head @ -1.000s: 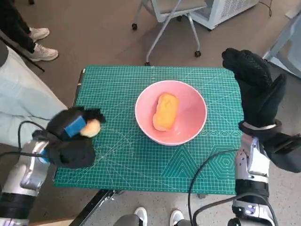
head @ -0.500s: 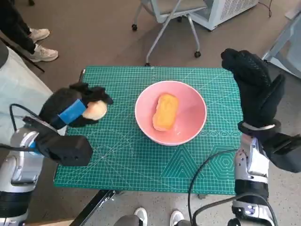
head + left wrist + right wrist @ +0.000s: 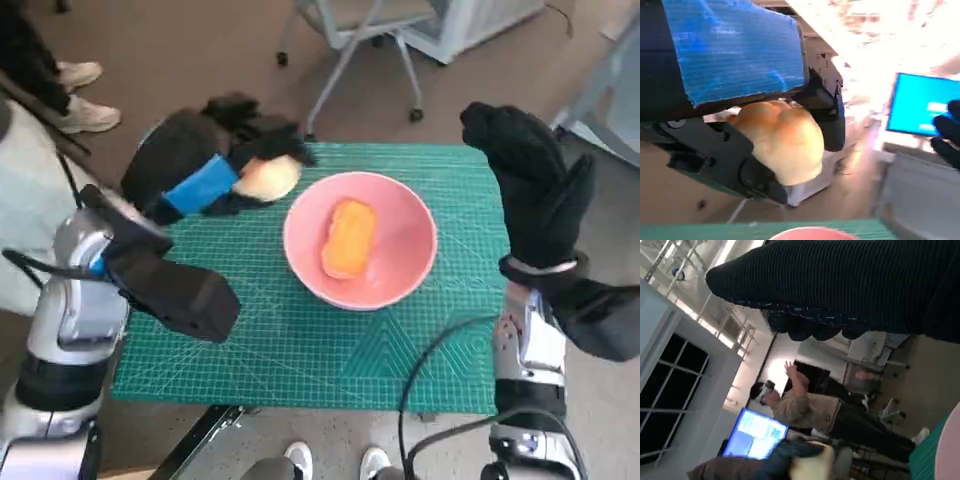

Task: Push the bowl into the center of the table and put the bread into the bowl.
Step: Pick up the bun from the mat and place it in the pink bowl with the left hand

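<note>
The pink bowl (image 3: 360, 240) sits near the middle of the green mat, with an orange-yellow bread (image 3: 348, 238) lying inside it. My left hand (image 3: 205, 165) is raised above the mat's far left part, close to the bowl's rim, and grips a pale round bread roll (image 3: 265, 178). The left wrist view shows the same roll (image 3: 785, 140) held between the black fingers, with a sliver of the bowl's rim (image 3: 812, 233) at the edge. My right hand (image 3: 530, 185) is held upright beside the bowl at the mat's right side, fingers apart, holding nothing.
The green cutting mat (image 3: 300, 340) covers the small table. An office chair (image 3: 360, 30) stands behind the table. A person's shoes (image 3: 75, 95) are at the far left. A standing person (image 3: 805, 410) and a blue screen (image 3: 755, 432) show in the right wrist view.
My left hand has lifted the roll from the mat's left side and carried it up and to the right, toward the bowl. The right hand has hardly moved.
</note>
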### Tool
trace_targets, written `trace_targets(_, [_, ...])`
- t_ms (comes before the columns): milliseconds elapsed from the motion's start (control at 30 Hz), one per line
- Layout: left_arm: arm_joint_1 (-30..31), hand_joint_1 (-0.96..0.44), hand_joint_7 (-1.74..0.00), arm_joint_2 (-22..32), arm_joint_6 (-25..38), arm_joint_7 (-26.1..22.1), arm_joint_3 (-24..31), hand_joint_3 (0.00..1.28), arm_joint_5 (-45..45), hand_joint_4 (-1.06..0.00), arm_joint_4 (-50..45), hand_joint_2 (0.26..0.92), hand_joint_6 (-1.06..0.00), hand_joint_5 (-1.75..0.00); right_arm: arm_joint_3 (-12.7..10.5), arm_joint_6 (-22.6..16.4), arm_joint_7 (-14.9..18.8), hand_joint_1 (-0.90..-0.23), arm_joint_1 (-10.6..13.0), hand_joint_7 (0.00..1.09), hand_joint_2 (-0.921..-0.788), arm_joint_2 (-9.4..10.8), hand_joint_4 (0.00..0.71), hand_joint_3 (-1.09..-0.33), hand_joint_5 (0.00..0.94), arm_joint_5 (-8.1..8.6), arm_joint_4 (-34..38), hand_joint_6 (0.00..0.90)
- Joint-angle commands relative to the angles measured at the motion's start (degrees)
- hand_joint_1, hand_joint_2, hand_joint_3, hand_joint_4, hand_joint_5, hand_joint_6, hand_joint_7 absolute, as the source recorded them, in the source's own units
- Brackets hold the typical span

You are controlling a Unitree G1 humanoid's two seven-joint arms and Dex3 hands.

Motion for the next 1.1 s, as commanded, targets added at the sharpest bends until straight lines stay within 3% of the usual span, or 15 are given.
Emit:
trace_targets(33, [-8.5, 0.0, -1.06, -4.9, -2.7, -3.6, -6.4, 0.01, 0.7, -0.83, 4.4, 0.9, -0.72, -1.02, 0.0, 0.4, 0.4, -0.631, 1.2, 0.27, -0.921, -0.4, 0.197, -0.73, 0.002, -0.03, 0.0, 0.216])
trace_targets(167, [-9.1, 0.0, -1.07, -5.2, -3.4, -3.8, -6.6, 0.01, 0.7, -0.83, 5.6, 0.901, -0.72, -1.01, 0.1, 0.4, 0.4, -0.631, 1.2, 0.27, -0.921, -0.5, 0.199, -0.727, 0.003, 0.04, -0.1, 0.216])
trace_targets(400, [-14.8, 0.0, -1.11, -10.9, -7.9, -2.8, -12.0, 0.01, 2.7, -0.8, 18.8, 0.913, -0.68, -1.04, -0.6, 0.6, 0.4, -0.644, 2.7, 0.27, -0.921, -0.9, 0.202, -0.719, 0.004, 0.69, -1.3, 0.21])
trace_targets(767, [-15.9, 0.0, -1.08, -15.3, -8.4, -2.7, -14.5, 0.02, 4.0, -0.78, 27.2, 0.92, -0.65, -1.13, -0.9, 0.8, -1.1, -0.657, 3.9, 0.27, -0.921, -0.8, 0.202, -0.711, 0.002, -0.36, -2.6, 0.213])
trace_targets(933, [-15.0, 0.0, -1.19, -16.6, -7.4, -3.7, -15.0, 0.1, 3.8, -0.69, 29.3, 0.921, -0.55, -1.21, -0.9, 0.9, -1.7, -0.651, 4.3, 0.26, -0.921, -0.9, 0.201, -0.711, 0.001, -0.74, -3.1, 0.214])
trace_targets(967, [-14.8, -0.02, -1.13, -16.7, -7.0, -3.9, -15.2, 0.14, 4.0, -0.59, 29.6, 0.907, -0.47, -1.09, -0.9, 1.0, -1.8, -0.65, 4.3, 0.26, -0.921, -1.0, 0.201, -0.712, 0.001, -0.78, -3.2, 0.214])
trace_targets(1000, [-14.6, -0.06, -0.74, -16.7, -6.2, -4.5, -15.4, 0.1, 4.2, -0.55, 29.7, 0.903, -0.48, -0.65, -0.9, 1.0, -1.9, -0.649, 4.4, 0.26, -0.921, -1.0, 0.201, -0.712, 0.001, -0.83, -3.3, 0.214])
trace_targets(1100, [-14.3, -0.16, -0.39, -16.6, -5.1, -5.3, -15.7, 0.05, 4.4, -0.46, 29.6, 0.909, -0.44, -0.27, -0.8, 1.0, -2.0, -0.648, 4.5, 0.26, -0.921, -1.0, 0.201, -0.712, 0.001, -0.88, -3.4, 0.215])
